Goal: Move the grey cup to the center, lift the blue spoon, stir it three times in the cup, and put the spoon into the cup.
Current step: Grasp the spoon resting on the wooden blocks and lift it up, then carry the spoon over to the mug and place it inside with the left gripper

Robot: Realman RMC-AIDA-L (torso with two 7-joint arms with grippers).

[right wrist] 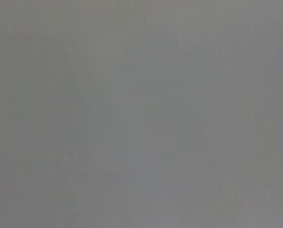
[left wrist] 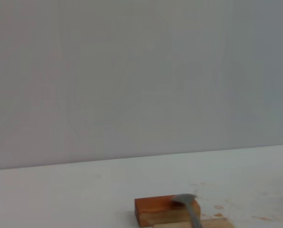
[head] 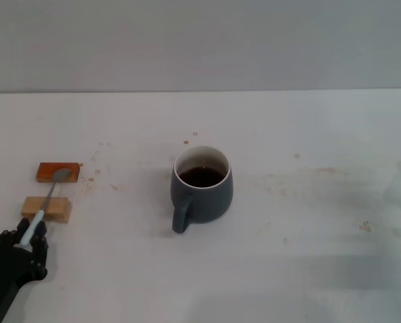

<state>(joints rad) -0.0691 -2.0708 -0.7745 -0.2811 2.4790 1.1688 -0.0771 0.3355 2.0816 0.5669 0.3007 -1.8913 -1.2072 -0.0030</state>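
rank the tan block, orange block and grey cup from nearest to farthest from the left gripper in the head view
From the left gripper, low on the left:
1. tan block, just beyond it, under the blue spoon
2. orange block, farther back, under the spoon's bowl
3. grey cup, off to the right at table centre

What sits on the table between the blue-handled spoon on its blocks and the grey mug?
Nothing visible. The pale-blue-handled metal spoon lies across the orange-red and tan wooden blocks, left gripper at its handle; bare white table runs to the dark grey mug.
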